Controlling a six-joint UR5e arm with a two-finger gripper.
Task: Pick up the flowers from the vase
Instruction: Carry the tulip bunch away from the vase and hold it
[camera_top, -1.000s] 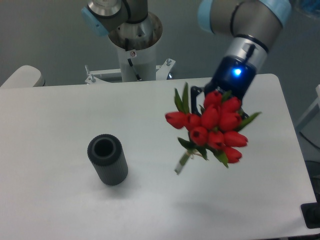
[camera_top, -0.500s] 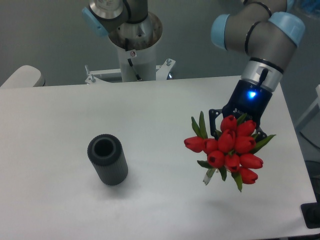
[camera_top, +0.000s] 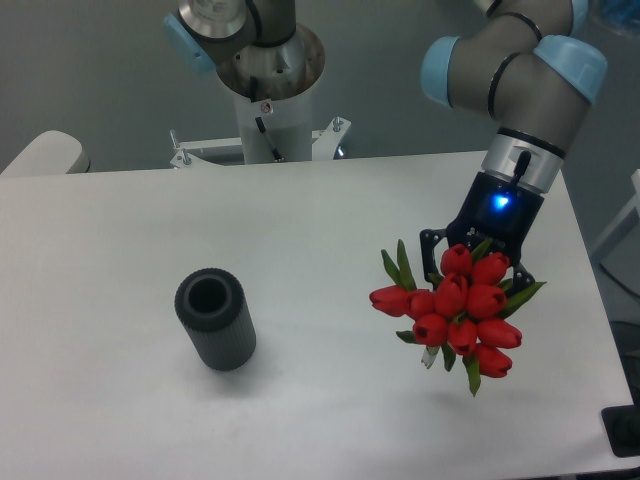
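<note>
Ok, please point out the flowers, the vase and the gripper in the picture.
flowers (camera_top: 455, 315), fixed camera, on a red bud in the middle of the bunch.
vase (camera_top: 222, 345), fixed camera, on its ribbed side.
gripper (camera_top: 470, 270), fixed camera, between the fingers behind the buds.

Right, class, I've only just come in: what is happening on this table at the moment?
A single robot arm holds the flowers, a bunch of red tulips, in its gripper above the right side of the white table. The vase stands empty on the left, its dark mouth open, well apart from the bunch. So the flowers are already out of the vase and clear of it.
</note>
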